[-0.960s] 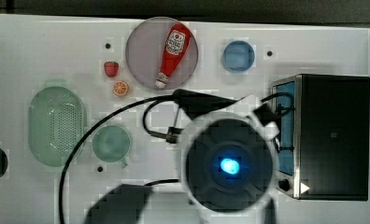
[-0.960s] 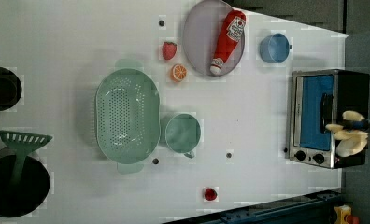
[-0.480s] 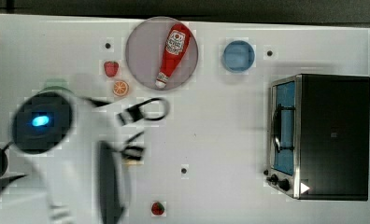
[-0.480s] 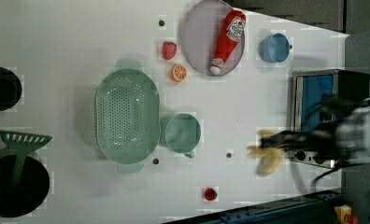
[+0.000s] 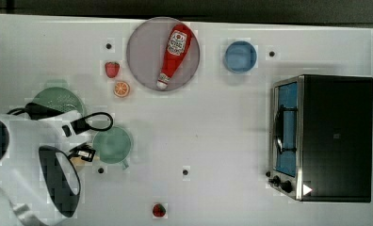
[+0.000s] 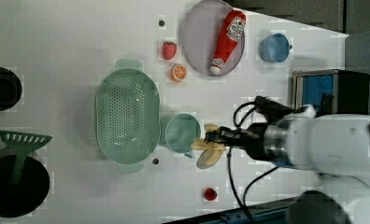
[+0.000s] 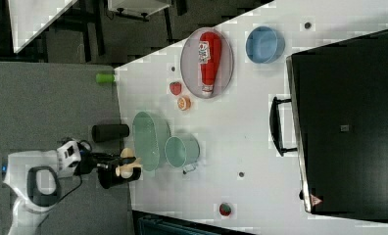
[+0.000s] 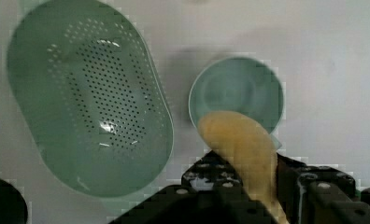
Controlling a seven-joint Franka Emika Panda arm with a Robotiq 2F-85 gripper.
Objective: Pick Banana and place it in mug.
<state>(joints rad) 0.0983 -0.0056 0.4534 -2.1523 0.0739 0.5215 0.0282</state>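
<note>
The claw (image 6: 217,138) is clamped on the banana (image 6: 209,150), which hangs above the table (image 6: 71,42) just beside the mug (image 6: 180,132), on the left view's right of it. In the wrist view the yellow fruit overlaps the near part of the mug's rim rather than sitting over its middle.

The likeliest trouble, as I judge it, is a release from where it hangs now — the banana looks long against that small round opening, so it could catch the rim, tip the mug, or slide off onto the table. It appears to be a bunch rather than one slim fruit, which would make the fit tighter. The mug's stubby handle points toward the arm's side, and a low approach could nudge it.

Room is tight on one flank: the perforated basket (image 6: 126,115) sits just beside the mug on the left view's left, so an overshoot would drop the banana in there instead. Toward the left view's top the orange slice (image 6: 178,73), the strawberry (image 6: 169,49) and the plate (image 6: 195,42) with the ketchup bottle (image 6: 227,41) lie well apart. The toaster oven (image 5: 323,136) and blue bowl (image 5: 240,56) are far off; the table between is bare, bar another small red fruit (image 6: 210,193) near the front edge.
</note>
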